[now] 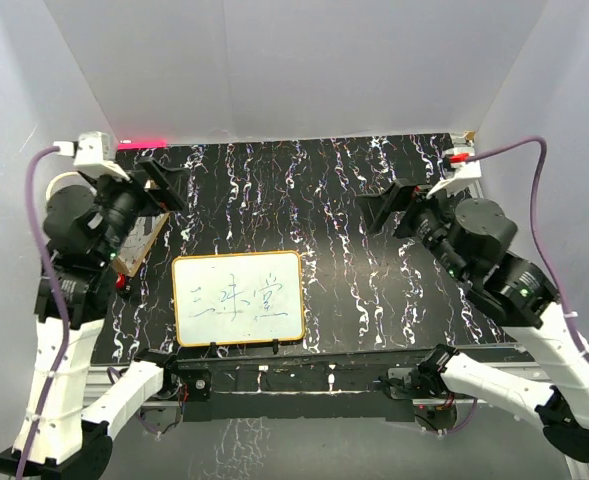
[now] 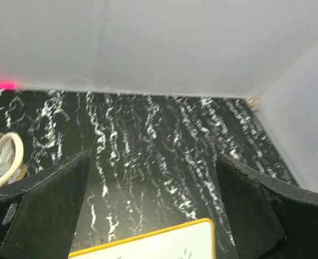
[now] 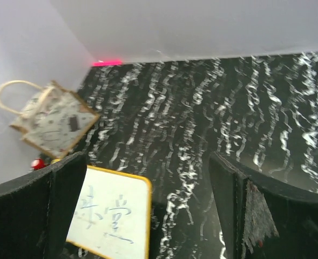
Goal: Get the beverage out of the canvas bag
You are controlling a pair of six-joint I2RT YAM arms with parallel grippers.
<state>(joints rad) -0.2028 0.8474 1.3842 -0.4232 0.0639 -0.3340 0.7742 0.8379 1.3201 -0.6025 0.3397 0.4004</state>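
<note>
The canvas bag [image 1: 139, 248] lies at the table's left edge, mostly hidden under my left arm. In the right wrist view the canvas bag [image 3: 53, 121] lies tilted on its side, its cream handle [image 3: 7, 91] against the left wall. A small red object [image 3: 38, 163] shows just below the bag, also in the top view [image 1: 122, 283]; I cannot tell if it is the beverage. My left gripper [image 1: 159, 190] is open and empty above the table beside the bag; its view [image 2: 153, 162] shows a handle loop [image 2: 10, 159] at far left. My right gripper [image 1: 387, 203] [image 3: 148, 162] is open and empty at mid right.
An orange-framed whiteboard [image 1: 238, 298] with handwriting lies flat at the front centre, also seen in both wrist views [image 2: 148, 245] [image 3: 113, 213]. White walls enclose the black marbled table [image 1: 304, 190] on three sides. A red light strip [image 1: 142, 143] glows at the back left.
</note>
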